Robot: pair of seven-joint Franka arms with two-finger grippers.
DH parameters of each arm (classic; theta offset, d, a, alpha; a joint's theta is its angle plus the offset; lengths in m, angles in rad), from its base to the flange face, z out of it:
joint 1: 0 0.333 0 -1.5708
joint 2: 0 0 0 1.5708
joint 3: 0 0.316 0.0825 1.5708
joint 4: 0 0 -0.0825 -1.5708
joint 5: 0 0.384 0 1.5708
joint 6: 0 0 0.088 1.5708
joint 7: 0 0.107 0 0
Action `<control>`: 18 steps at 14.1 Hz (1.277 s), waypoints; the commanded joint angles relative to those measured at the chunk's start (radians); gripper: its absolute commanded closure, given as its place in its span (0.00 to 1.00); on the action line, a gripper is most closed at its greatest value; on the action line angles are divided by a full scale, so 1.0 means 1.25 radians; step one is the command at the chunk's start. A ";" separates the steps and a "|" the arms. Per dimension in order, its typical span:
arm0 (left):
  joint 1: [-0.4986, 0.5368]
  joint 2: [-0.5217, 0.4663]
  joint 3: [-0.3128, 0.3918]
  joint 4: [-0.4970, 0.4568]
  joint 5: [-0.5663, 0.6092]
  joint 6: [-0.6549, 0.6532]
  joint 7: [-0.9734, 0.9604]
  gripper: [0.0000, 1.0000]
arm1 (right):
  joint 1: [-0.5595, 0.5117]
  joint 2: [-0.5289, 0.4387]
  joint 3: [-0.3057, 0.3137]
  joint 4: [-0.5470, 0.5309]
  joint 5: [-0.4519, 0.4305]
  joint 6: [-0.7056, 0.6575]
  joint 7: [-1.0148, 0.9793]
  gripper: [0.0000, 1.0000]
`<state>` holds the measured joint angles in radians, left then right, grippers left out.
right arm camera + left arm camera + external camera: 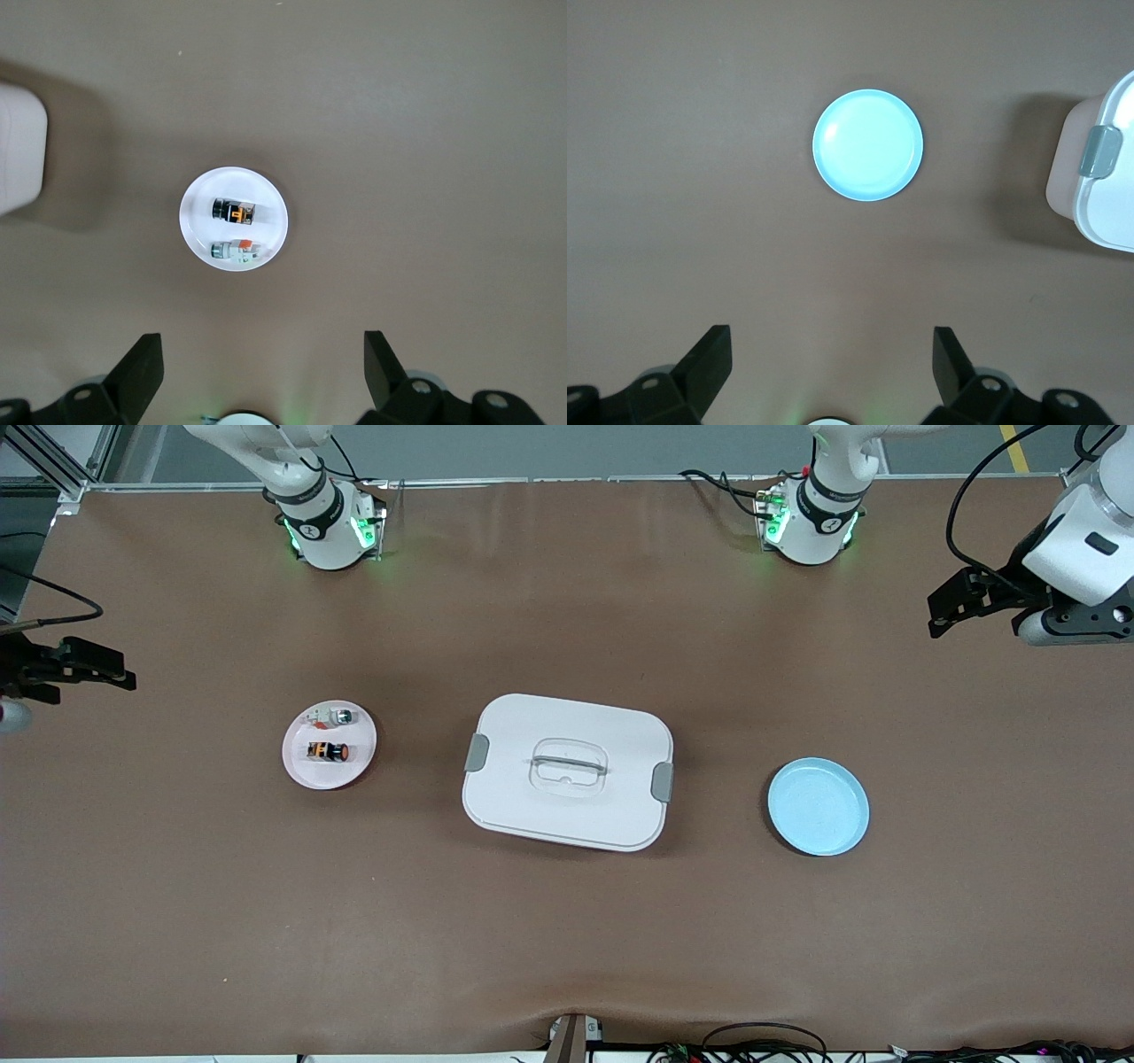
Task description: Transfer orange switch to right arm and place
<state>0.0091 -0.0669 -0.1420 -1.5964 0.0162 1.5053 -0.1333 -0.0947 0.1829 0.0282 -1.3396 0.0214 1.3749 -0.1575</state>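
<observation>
Orange switch [327, 751], small, light and rigid, lies on the pink plate [301, 772] beside a white switch [334, 715], best pinched across its body, while left claw [833, 363] and right claw [263, 359] hang open, waiting.

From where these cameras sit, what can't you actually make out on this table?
- Inside the white lidded box: hidden by its lid in the front view; both wrist views cut the box off at an edge.
- Small markings on the orange switch and the white-and-clear switch on the pink plate: too small in every view.
- Right gripper: the front view's edge cuts off its arm.
</observation>
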 commanded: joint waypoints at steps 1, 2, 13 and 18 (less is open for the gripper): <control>0.001 -0.010 0.006 0.004 -0.015 -0.004 0.021 0.00 | -0.004 -0.014 0.018 0.008 -0.012 -0.013 0.107 0.00; 0.001 -0.010 0.006 0.004 -0.015 -0.004 0.021 0.00 | -0.005 -0.014 0.018 0.008 -0.003 -0.013 0.109 0.00; 0.038 -0.016 0.006 -0.002 -0.029 -0.014 0.029 0.00 | 0.002 -0.169 0.016 -0.183 0.029 0.062 0.111 0.00; 0.053 -0.014 0.008 0.001 -0.029 -0.009 0.061 0.00 | 0.070 -0.179 -0.056 -0.196 0.030 0.076 0.111 0.00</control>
<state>0.0634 -0.0689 -0.1358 -1.5945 0.0008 1.4995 -0.0816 -0.0397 -0.0129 0.0020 -1.5551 0.0405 1.4602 -0.0345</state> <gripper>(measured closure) 0.000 0.000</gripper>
